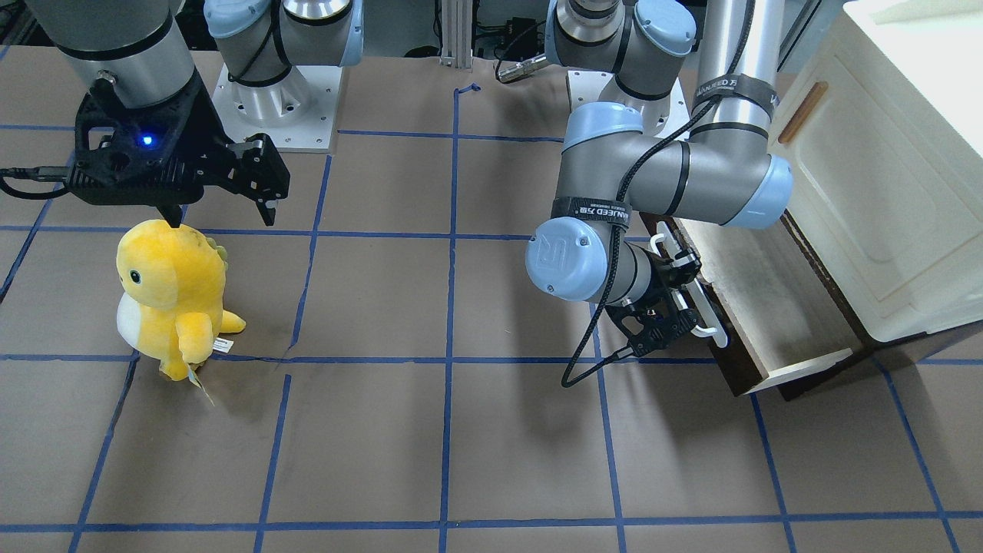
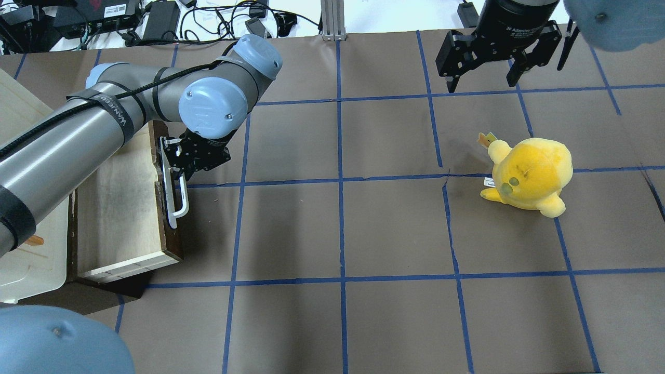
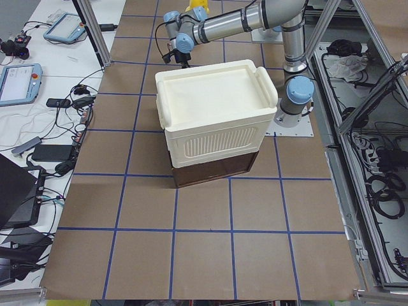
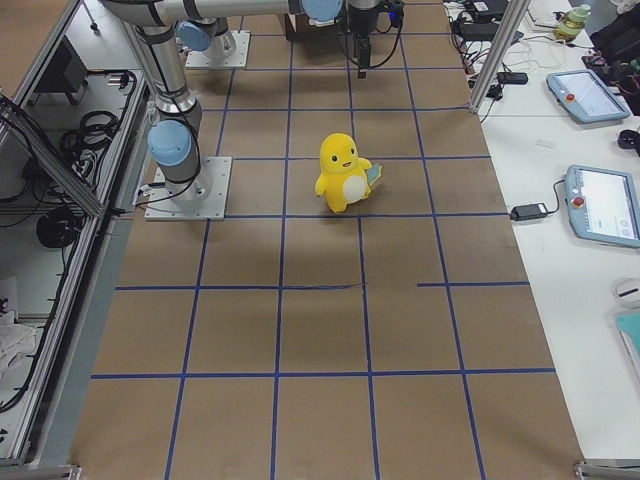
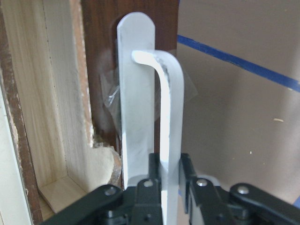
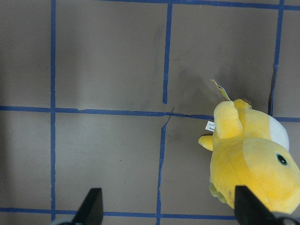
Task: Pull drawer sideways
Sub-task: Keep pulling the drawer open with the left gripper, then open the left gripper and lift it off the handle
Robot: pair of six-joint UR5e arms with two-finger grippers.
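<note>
Left gripper (image 5: 168,171) is pinched shut on the white handle (image 5: 164,108) of the drawer (image 2: 119,208). The drawer sits at the table's (image 2: 337,234) far left, standing out from under the cabinet (image 2: 23,270), pale inside showing. My right gripper (image 2: 481,83) hangs spread wide on the right, beyond the yellow plush (image 2: 530,174).

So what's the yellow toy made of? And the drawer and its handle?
The yellow toy looks like soft plush fabric: it has a fuzzy surface, stitched seams and a sewn-in tag. The drawer looks like wood, dark brown outside with pale, grainy boards inside and a chipped edge. Its handle is smooth matte white, probably painted metal or maybe plastic; it's hard to tell.
</note>
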